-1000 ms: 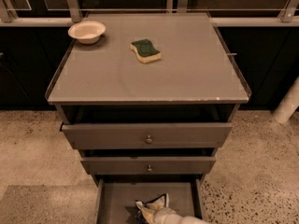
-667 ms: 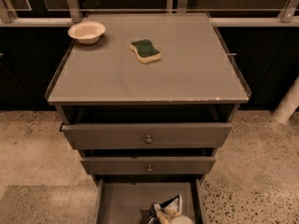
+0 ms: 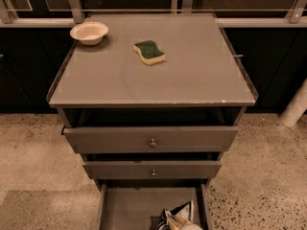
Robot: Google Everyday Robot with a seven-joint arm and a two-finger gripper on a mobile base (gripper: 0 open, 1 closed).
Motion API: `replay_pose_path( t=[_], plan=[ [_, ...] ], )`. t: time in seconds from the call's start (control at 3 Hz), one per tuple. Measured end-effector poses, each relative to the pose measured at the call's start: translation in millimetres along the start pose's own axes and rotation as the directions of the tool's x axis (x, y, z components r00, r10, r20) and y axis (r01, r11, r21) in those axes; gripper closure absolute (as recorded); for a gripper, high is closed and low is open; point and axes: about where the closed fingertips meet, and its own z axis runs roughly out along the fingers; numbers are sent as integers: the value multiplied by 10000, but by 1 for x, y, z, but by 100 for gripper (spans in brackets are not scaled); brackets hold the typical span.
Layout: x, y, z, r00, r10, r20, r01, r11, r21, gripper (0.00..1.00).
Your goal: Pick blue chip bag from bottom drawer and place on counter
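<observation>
The bottom drawer (image 3: pixel 129 207) is pulled open at the bottom of the view, its grey floor showing. The blue chip bag (image 3: pixel 173 217) is held crumpled in my gripper at the drawer's right front, dark blue with pale patches, partly cut off by the frame edge. My gripper (image 3: pixel 188 226) shows only as a pale rounded tip at the very bottom edge, right against the bag. The counter (image 3: pixel 153 75) is the flat grey top of the cabinet above.
A cream bowl (image 3: pixel 89 32) stands at the counter's back left. A green-and-yellow sponge (image 3: pixel 149 51) lies near the counter's back middle. Two wider knobbed drawers (image 3: pixel 152 140) sit slightly open above the bottom drawer. A white post (image 3: pixel 295 107) stands on the speckled floor at right.
The bag and the gripper tip have shifted right and lower in the drawer; less of both shows now. The bowl and sponge have not moved.
</observation>
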Motion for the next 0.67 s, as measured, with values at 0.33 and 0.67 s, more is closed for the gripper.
replay_pose_path(
  t=[0.33,0.67],
  plan=[
    [-27,-11,-8,9988,-444,211,445,9990,-47,100],
    [-88,-21,-48,9932,-897,736,921,9953,-298,100]
  ],
)
